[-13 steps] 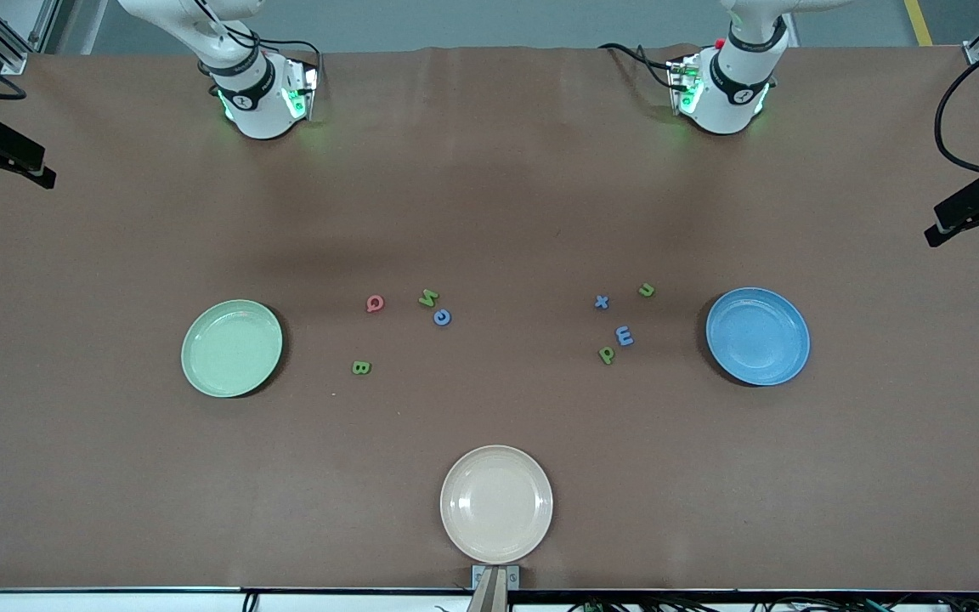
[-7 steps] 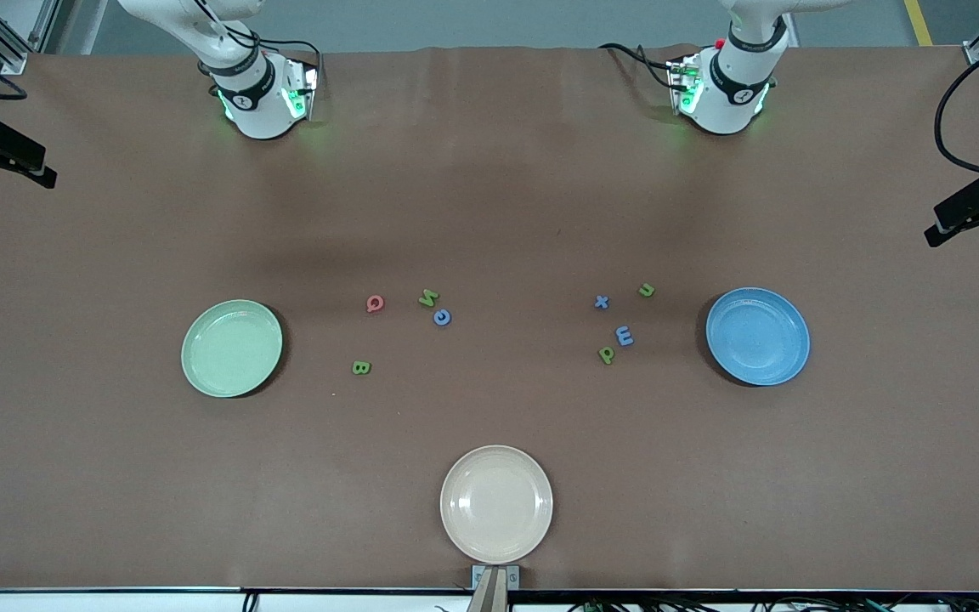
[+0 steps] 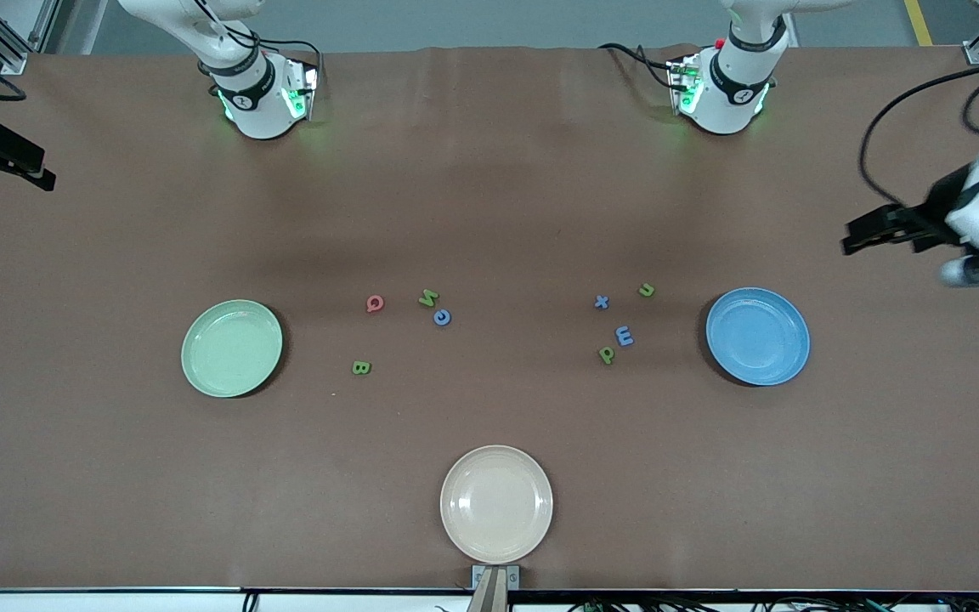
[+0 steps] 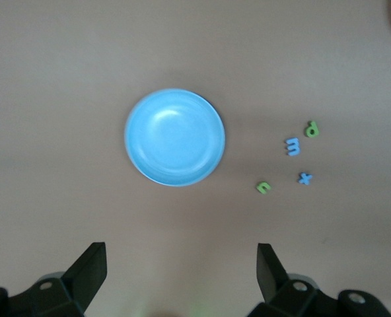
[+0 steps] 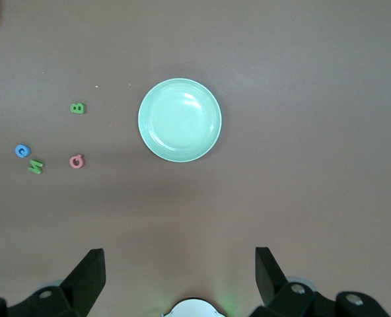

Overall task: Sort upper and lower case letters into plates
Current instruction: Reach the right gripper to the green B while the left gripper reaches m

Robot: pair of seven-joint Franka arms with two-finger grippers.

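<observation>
The mint green plate (image 3: pixel 232 348) lies toward the right arm's end, the sky blue plate (image 3: pixel 757 336) toward the left arm's end; both are empty. Red Q (image 3: pixel 375 303), green N (image 3: pixel 428 297), blue Q (image 3: pixel 442 317) and green B (image 3: pixel 360 367) lie beside the mint plate. Blue x (image 3: pixel 601 302), green u (image 3: pixel 646 290), blue m (image 3: pixel 624 336) and green p (image 3: pixel 607 354) lie beside the blue plate. My left gripper (image 3: pixel 848 239) is open and empty, high over the table's end by the blue plate (image 4: pixel 174 137). My right gripper (image 3: pixel 46 170) is open and empty, high over the other end, looking down on the mint plate (image 5: pixel 179 119).
A beige cream plate (image 3: pixel 496 503) lies empty at the table edge nearest the front camera, midway between the two ends. Both arm bases (image 3: pixel 260 93) stand along the edge farthest from the front camera.
My left gripper has moved inward from the table's end toward the blue plate, and its white hand now shows. The right arm, letters and plates have not moved.
</observation>
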